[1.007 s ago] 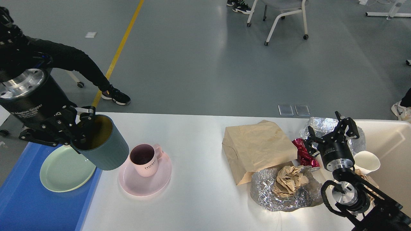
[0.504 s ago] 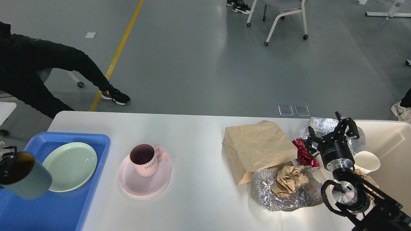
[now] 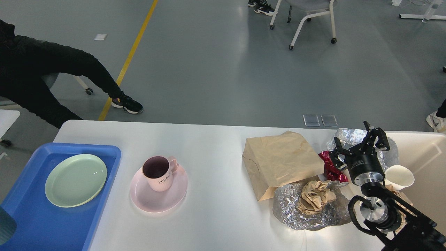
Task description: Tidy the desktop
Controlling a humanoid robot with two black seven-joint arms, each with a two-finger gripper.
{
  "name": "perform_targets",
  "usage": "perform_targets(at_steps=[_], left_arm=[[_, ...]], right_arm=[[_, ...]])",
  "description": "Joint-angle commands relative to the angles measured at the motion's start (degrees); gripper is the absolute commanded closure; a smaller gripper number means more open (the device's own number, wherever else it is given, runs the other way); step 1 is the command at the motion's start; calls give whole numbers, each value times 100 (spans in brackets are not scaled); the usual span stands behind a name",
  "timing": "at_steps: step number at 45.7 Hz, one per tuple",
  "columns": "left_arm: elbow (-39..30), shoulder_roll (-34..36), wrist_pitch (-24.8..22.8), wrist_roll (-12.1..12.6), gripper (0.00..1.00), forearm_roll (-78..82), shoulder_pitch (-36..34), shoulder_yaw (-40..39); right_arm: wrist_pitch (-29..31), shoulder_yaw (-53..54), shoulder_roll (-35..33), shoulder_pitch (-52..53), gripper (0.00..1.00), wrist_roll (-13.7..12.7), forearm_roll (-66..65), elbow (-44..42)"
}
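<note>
The white desktop (image 3: 216,146) fills the lower view. A pink mug (image 3: 158,173) stands on a pink plate (image 3: 156,202) left of centre. A green plate (image 3: 76,180) lies in the blue tray (image 3: 38,226) at the left. Only a sliver of the grey-green cup (image 3: 6,226) shows at the bottom left edge. My left gripper is out of view. My right gripper (image 3: 358,139) is open and empty, hovering over a red wrapper (image 3: 329,165) and crumpled foil (image 3: 348,134) at the right.
A brown paper bag (image 3: 280,162) lies right of centre. In front of it, foil (image 3: 296,212) holds crumpled brown paper (image 3: 313,198). A white paper cup (image 3: 400,176) lies in the beige bin (image 3: 425,157). A person in black (image 3: 41,76) sits beyond the table's left corner.
My left gripper, shut on the grey-green cup, moved left and down over the blue tray and left the view; only the cup's edge shows now. The right arm has not moved.
</note>
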Motion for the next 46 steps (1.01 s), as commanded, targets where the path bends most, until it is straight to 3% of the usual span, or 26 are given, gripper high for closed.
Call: perform_targets(at_steps=[1, 12, 30, 46], left_arm=[[491, -43, 31, -18, 97, -49, 407, -277], [931, -60, 58, -9, 97, -58, 829, -743], [949, -262, 154, -88, 97, -84, 1435, -1209], [949, -306, 374, -79, 95, -84, 1550, -1244]], right_arm=[[0, 0, 0, 0, 0, -8, 4, -1], [0, 0, 0, 0, 0, 1, -5, -9], [0, 0, 0, 0, 0, -8, -5, -1], [0, 0, 0, 0, 0, -8, -5, -1]])
